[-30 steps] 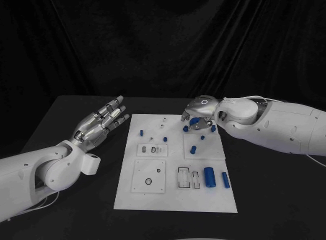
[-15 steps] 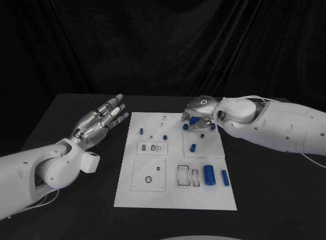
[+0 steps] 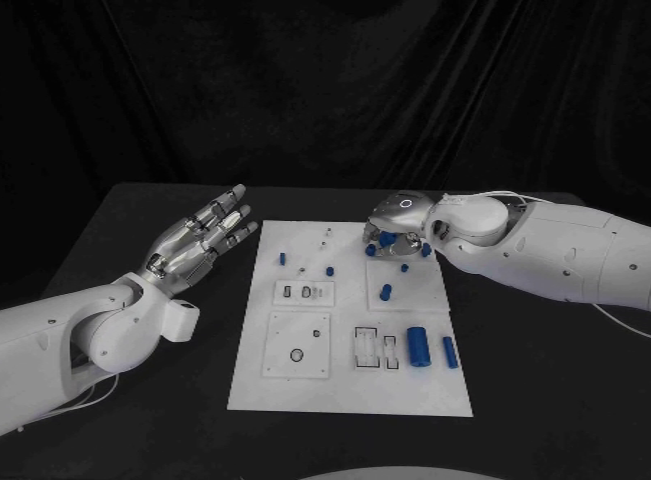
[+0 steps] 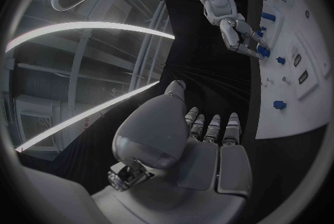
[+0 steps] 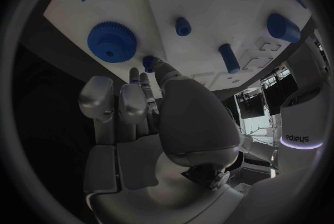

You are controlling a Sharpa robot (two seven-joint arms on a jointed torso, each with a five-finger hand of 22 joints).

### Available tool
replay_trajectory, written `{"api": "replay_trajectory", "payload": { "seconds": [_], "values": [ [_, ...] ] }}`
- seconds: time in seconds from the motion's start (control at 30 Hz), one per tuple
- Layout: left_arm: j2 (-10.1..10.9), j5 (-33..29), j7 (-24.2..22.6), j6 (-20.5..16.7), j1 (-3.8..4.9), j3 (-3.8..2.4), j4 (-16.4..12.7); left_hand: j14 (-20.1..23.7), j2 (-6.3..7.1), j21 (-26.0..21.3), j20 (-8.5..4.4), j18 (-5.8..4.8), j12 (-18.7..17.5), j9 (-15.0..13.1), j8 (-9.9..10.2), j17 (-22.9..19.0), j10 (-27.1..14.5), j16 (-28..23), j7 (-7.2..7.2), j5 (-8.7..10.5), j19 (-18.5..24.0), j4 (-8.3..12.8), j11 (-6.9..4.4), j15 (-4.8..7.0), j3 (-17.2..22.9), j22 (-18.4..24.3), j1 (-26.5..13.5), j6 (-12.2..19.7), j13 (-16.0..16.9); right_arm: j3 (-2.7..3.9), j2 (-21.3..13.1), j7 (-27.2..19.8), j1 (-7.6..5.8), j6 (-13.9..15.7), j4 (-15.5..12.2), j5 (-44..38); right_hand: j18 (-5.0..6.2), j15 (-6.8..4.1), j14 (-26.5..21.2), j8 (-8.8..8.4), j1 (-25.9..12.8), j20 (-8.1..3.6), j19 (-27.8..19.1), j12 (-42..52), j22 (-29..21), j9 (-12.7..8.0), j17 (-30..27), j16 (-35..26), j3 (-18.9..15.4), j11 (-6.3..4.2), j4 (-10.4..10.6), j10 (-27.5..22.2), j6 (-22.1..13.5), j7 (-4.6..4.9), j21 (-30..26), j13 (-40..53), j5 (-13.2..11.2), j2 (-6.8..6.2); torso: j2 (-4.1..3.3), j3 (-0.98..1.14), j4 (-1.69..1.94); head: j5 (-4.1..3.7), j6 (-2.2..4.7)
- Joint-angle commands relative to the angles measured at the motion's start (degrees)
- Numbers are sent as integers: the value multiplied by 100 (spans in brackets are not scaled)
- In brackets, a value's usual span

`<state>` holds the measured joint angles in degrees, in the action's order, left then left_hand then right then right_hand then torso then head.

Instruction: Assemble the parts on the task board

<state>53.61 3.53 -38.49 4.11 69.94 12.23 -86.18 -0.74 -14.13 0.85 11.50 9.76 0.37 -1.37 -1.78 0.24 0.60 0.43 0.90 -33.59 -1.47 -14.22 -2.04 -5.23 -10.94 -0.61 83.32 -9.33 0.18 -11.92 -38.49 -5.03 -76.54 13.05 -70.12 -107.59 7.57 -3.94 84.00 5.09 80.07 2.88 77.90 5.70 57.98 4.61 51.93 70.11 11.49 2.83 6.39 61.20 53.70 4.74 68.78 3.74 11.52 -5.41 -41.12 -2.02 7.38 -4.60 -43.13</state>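
**Visitor:** How far along is the assembly?

**Onlooker:** Early, I'd judge. The white board (image 3: 351,340) lies in the middle of the black table (image 3: 556,340), and most small blue pieces sit loose on it. Two blue cylinders (image 3: 417,351) lie side by side near the board's near right corner, beside empty rectangular slots (image 3: 367,349). A short blue peg (image 3: 386,293) lies on its side mid-board, and another piece (image 3: 283,259) rests near the left edge. The round and oval recesses (image 3: 296,354) in the left panels look unfilled.

**Visitor:** What is the right hand doing?

**Onlooker:** The right hand (image 3: 394,232) hangs over the board's far right corner, fingers curled down among the blue pieces there. From its wrist camera, its fingertips (image 5: 161,66) touch a small blue peg (image 5: 149,62), just beside a blue toothed gear (image 5: 111,40). Whether the peg is actually pinched, I cannot tell.

**Visitor:** And the left?

**Onlooker:** The left hand (image 3: 198,239) hovers beside the board's left edge, fingers straight and apart, holding nothing, well clear of every piece.
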Motion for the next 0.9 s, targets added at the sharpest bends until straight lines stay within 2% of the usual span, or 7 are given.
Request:
{"api": "replay_trajectory", "payload": {
  "seconds": [0.03,0.23,0.47,0.63,0.67,0.9],
  "values": [
    [-14,11,-38,106,7,-6,3,17,-1,31,41,49,-7,-9,1,6,3,20,-27,-35,13,14,45,-41,19,-4,42,-10,7,4,22,-87,27,133,26,40,-86,47,68,34,46,-14,-37,19,19,12,16,36,60,-2,3,70,55,4,34,7,12,7,-4,0,3,-3,-6],
    [-20,11,-17,130,7,-6,18,14,-2,35,46,49,-5,-11,0,7,6,24,-39,-95,8,39,46,-46,49,-6,57,-21,9,4,63,-120,66,144,88,61,-87,38,62,92,75,-18,-54,22,55,59,11,41,186,-21,10,142,205,12,45,0,22,33,1,-5,-2,8,-39],
    [-27,11,29,167,5,-6,37,11,-6,40,57,50,-4,-12,-1,8,8,27,-48,-155,1,66,52,-53,83,-8,70,-27,9,4,109,-188,127,183,191,95,-89,31,58,133,106,-23,-71,17,88,104,21,51,311,-31,14,208,326,36,52,-3,25,53,-6,-5,-7,19,-46],
    [-31,11,79,196,3,-6,56,10,-9,43,68,51,-4,-33,-35,9,9,29,-129,-208,-5,112,63,-58,144,-9,86,-163,10,4,114,-262,164,234,217,146,-91,18,52,252,193,-32,-91,24,129,200,33,60,489,-57,-21,358,590,21,61,-4,62,96,-3,-8,-3,31,-55],
    [-31,11,89,200,3,-6,61,10,-10,43,70,51,-3,-42,-54,9,11,28,-155,-226,-5,133,75,-60,172,-9,93,-227,10,4,114,-279,168,251,218,156,-93,10,49,329,245,-38,-99,40,150,262,35,60,567,-70,-55,466,744,12,65,0,91,125,-2,-7,-1,34,-57],
    [-26,11,125,211,1,-6,78,9,-3,45,73,52,-2,-44,-66,10,13,30,-171,-279,-9,175,87,-59,217,-9,108,-258,11,4,58,-381,177,440,145,334,-97,4,49,414,345,-47,-114,49,198,382,63,74,719,-74,-154,702,920,30,76,-1,142,164,8,-9,-3,55,-49]
  ]
}}
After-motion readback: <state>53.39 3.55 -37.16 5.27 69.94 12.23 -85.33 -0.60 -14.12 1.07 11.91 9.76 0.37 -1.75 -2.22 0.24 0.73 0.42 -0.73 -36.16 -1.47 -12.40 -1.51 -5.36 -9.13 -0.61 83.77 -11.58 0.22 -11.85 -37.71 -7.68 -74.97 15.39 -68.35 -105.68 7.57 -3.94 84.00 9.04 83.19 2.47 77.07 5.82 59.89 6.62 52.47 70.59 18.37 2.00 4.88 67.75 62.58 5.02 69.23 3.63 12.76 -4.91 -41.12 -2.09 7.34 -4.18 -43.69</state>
